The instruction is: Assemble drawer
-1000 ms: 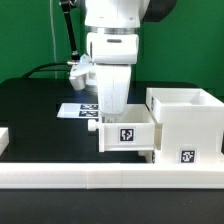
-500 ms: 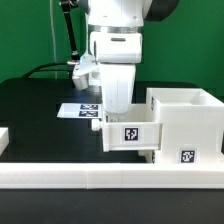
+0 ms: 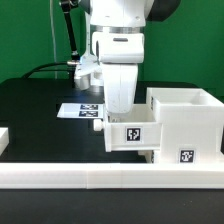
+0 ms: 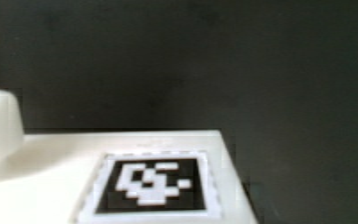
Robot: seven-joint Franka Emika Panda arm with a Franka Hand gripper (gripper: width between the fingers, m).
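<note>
Sliding further into the shell (image 3: 185,125), the tray (image 3: 130,135) below the hand (image 3: 120,108), whose grip I cannot tell, is needing a level, straight push

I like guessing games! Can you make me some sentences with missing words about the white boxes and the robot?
1. The black table has the colour ____.
2. The small white plastic tray sticks out of the large white plastic ____.
3. The square tag on the tray's front is black and ____.
4. The robot arm stands right ____ the tray.

Missing words: black; shell; white; above
</note>
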